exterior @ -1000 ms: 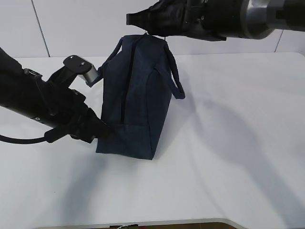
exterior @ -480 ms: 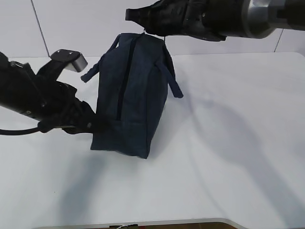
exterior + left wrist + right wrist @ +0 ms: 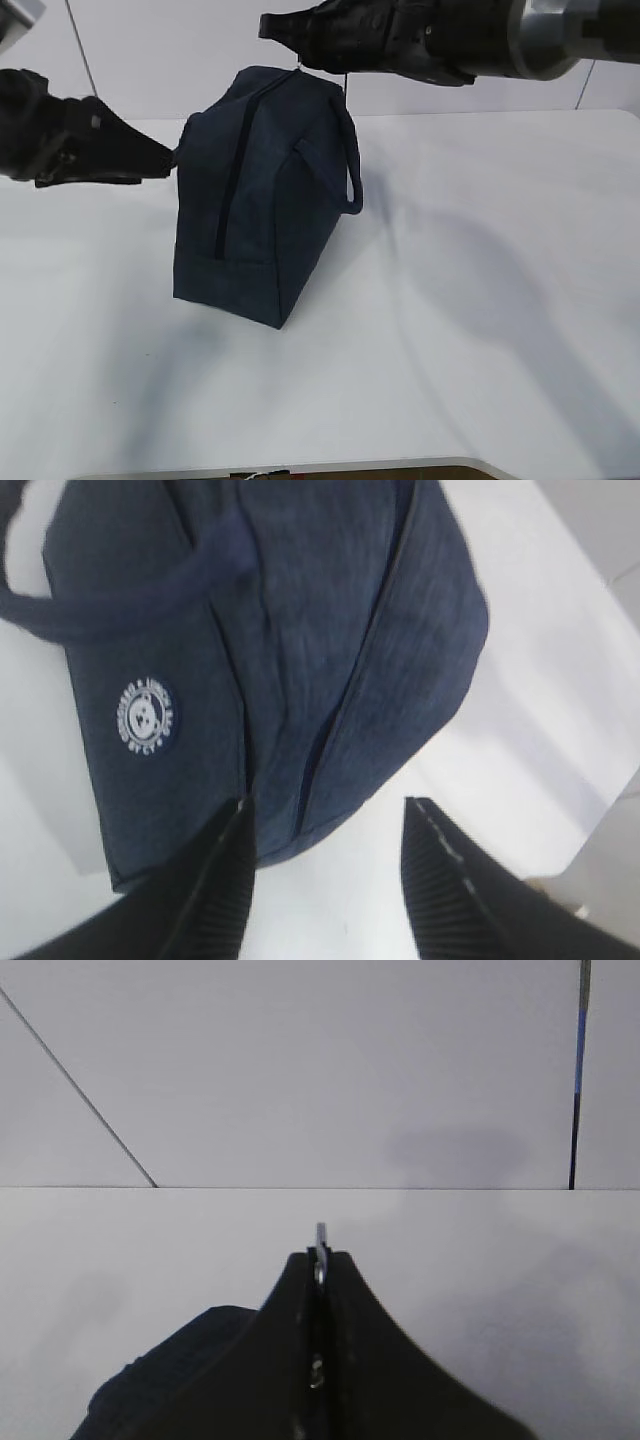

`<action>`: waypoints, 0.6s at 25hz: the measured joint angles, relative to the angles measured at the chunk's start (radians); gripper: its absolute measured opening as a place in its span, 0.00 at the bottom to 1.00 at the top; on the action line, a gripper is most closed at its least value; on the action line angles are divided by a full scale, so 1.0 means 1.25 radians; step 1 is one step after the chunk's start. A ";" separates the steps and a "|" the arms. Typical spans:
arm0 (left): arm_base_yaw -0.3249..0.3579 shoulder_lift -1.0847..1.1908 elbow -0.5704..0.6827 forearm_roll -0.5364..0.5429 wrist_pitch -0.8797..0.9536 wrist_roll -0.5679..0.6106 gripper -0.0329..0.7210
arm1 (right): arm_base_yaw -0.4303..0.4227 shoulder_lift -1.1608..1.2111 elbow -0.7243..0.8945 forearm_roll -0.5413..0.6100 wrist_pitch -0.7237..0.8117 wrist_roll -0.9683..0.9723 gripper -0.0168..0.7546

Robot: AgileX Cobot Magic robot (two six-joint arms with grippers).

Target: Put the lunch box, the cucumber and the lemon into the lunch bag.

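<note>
My right end effector (image 3: 300, 62) is clamped tight on the silver zipper pull (image 3: 320, 1245), with the navy lunch bag (image 3: 265, 190) sitting zipped right under it on the white bench (image 3: 480, 300). My left end effector (image 3: 322, 825) is open (holding nothing), bag just ahead.

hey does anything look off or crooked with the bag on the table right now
Yes. The lunch bag is askew: it leans to the right and seems to rest on one bottom edge on the table. The right gripper is shut on the zipper pull at its top end. The left gripper is open, clear of the fabric.
</note>
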 joint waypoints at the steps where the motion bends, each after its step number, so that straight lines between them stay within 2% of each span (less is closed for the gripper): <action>1: 0.007 -0.004 -0.006 -0.005 0.004 -0.001 0.51 | 0.000 0.000 0.000 0.000 -0.002 0.001 0.03; 7: 0.017 0.030 -0.130 0.003 0.010 -0.008 0.52 | 0.002 0.000 0.000 0.000 -0.006 0.003 0.03; 15: 0.021 0.194 -0.343 0.034 0.101 -0.052 0.52 | 0.002 0.000 0.000 0.000 -0.008 0.003 0.03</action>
